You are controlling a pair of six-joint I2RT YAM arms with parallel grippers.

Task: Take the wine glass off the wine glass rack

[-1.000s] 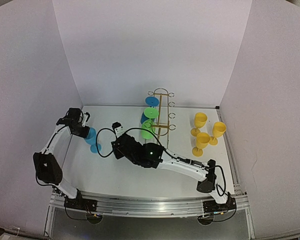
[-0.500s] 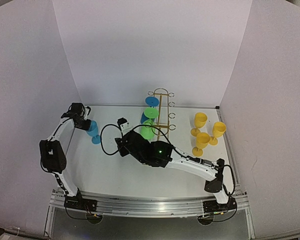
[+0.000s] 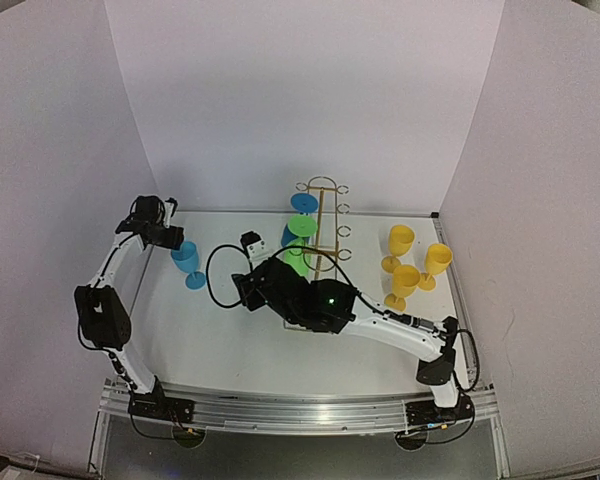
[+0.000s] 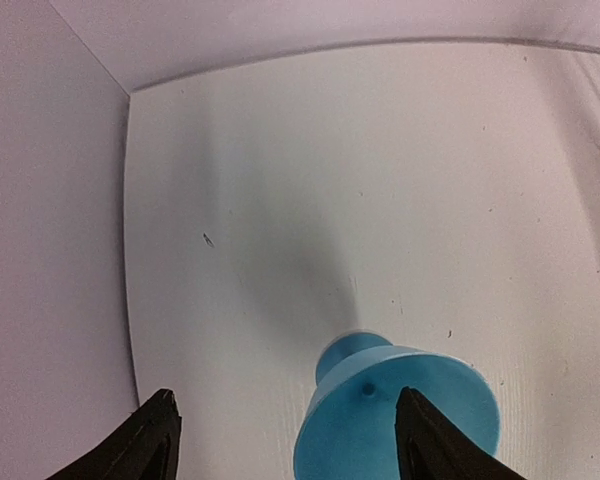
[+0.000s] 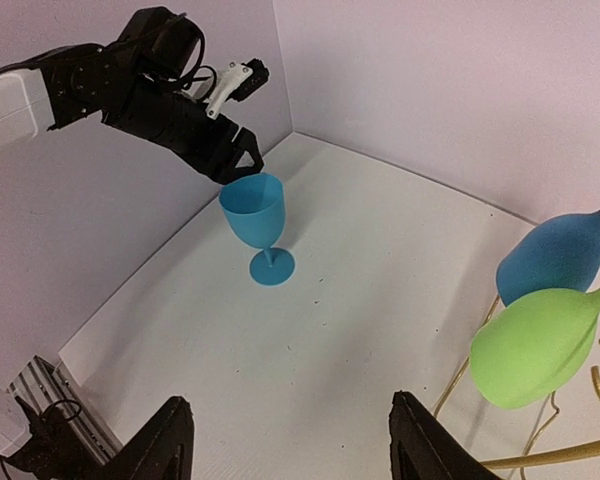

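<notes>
A blue wine glass stands upright on the white table at the left. My left gripper hovers open just over its rim. From the left wrist I look down into the blue wine glass, which lies toward the right finger of the open left gripper. The gold wine glass rack stands at the back middle, with one blue glass and two green glasses hanging on its left side. My right gripper is open and empty, in front and left of the rack; the right gripper frames bare table.
Three yellow glasses stand on the table right of the rack. The hanging blue glass and a green glass are close on the right of the right wrist view. White walls enclose the table on three sides.
My left gripper has carried the blue glass back toward the far left, set it upright and opened off it. My right arm has moved toward the rack and its jaws have widened.
</notes>
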